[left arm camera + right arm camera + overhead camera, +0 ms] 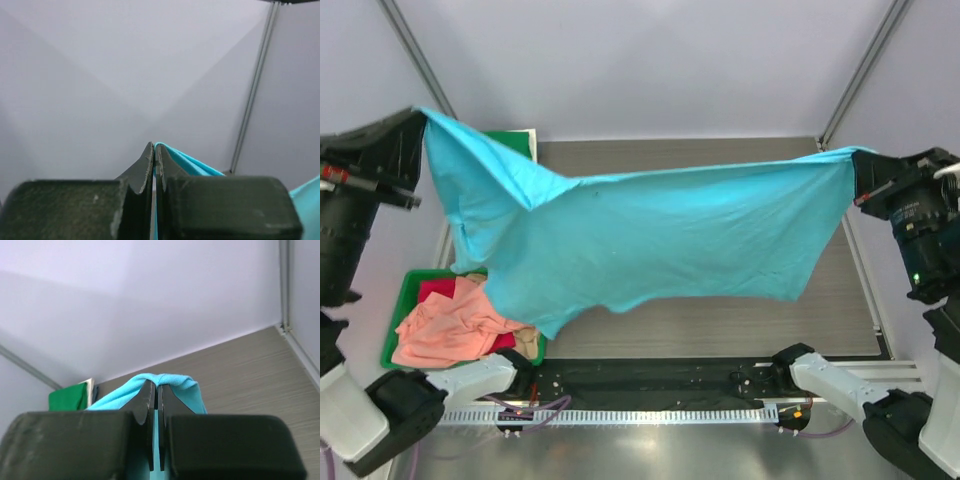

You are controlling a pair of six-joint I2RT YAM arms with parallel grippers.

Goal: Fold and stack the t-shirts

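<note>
Left claw (153, 150), right claw (156, 387) raised wide apart, both clamped on sky-blue t-shirt (650, 240).

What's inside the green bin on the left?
A crumpled salmon-pink t-shirt lies on top, a red t-shirt and some tan cloth showing beneath. The hanging sky-blue t-shirt covers the green bin's far part.

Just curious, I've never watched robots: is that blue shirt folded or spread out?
Spread out. The sky-blue t-shirt hangs stretched between the left gripper and right gripper, each pinching one edge.
</note>
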